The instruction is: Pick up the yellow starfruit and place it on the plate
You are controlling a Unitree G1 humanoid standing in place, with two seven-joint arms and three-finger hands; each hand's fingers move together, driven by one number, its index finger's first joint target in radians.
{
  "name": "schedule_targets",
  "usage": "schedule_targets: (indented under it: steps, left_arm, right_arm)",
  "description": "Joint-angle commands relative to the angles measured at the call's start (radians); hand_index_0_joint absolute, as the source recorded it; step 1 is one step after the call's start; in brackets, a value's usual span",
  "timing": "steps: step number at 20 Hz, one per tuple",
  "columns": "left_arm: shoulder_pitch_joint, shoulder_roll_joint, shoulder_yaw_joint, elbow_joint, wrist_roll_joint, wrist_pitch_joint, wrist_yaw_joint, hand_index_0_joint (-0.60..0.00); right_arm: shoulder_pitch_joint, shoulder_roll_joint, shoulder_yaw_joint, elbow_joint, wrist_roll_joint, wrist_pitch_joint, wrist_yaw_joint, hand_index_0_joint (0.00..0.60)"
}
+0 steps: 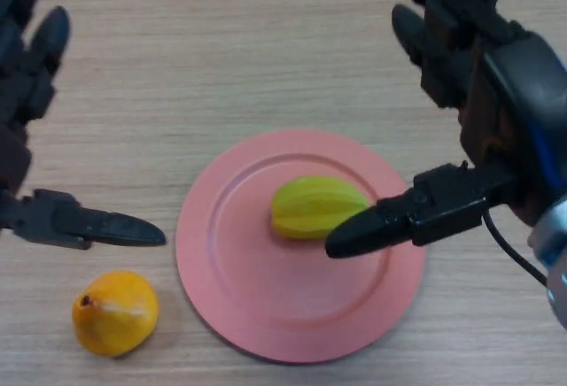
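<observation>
Head view. Yellow starfruit (314, 206): lying near centre of pink plate (230, 289). Right hand (478, 111): fingers spread, over plate's right side, thumb tip's contact with the fruit uncertain. Left hand (35, 138): spread, at left edge. Orange fruit (114, 312): on wooden table (221, 41), beside plate.

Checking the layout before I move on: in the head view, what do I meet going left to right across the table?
Left robot hand → orange-yellow fruit → pink plate → yellow starfruit lying on it → right robot hand, open, its thumb reaching over the plate beside the starfruit.
</observation>
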Motion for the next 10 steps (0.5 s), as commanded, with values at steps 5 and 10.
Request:
schedule_targets:
  steps: [5, 10]
  left_arm:
    - [-0.006, 0.014, 0.038, -0.079, 0.006, -0.07, 0.02, 0.0]
    - [-0.029, 0.023, 0.041, -0.074, 0.015, -0.07, 0.03, 0.0]
  right_arm:
    - [0.216, -0.122, -0.241, -0.048, 0.17, -0.339, -0.075, 0.0]
    - [0.274, 0.041, -0.242, -0.014, -0.139, -0.404, 0.192, 0.0]
